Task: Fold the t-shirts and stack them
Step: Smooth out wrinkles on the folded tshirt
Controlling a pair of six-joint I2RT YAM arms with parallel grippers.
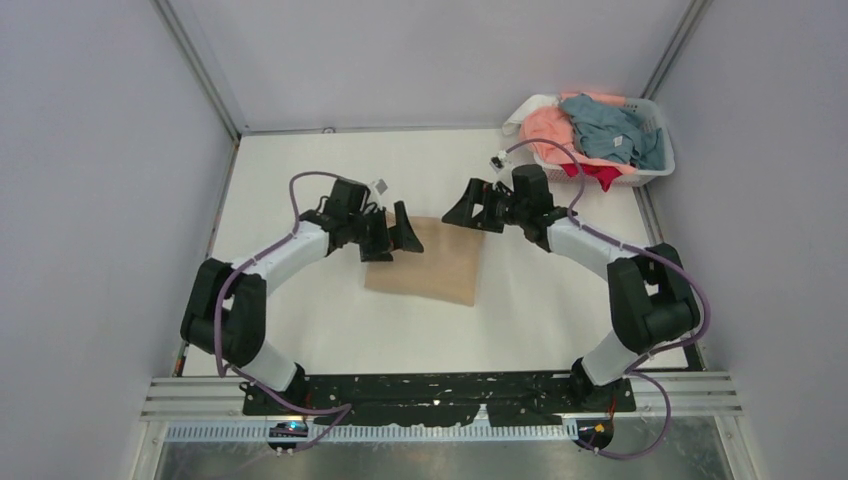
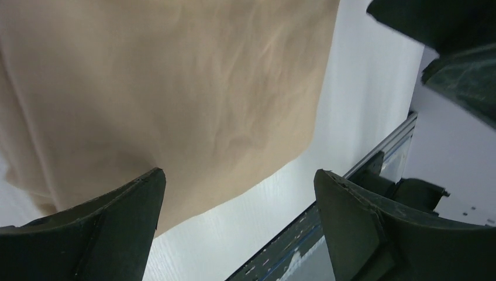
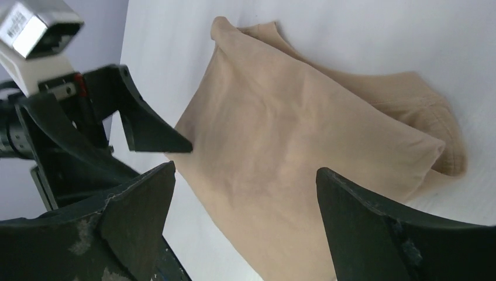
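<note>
A tan-beige t-shirt (image 1: 432,262) lies folded flat in the middle of the table, seen also in the left wrist view (image 2: 175,93) and the right wrist view (image 3: 292,146). My left gripper (image 1: 393,236) is open and empty above its far left corner. My right gripper (image 1: 470,210) is open and empty above its far right corner. Salmon-pink (image 1: 549,125), grey-blue (image 1: 610,130) and red (image 1: 596,174) t-shirts lie heaped in the basket at the far right.
A white slotted plastic basket (image 1: 655,160) stands at the table's far right corner. Grey walls enclose the table on three sides. A black rail (image 1: 440,385) runs along the near edge.
</note>
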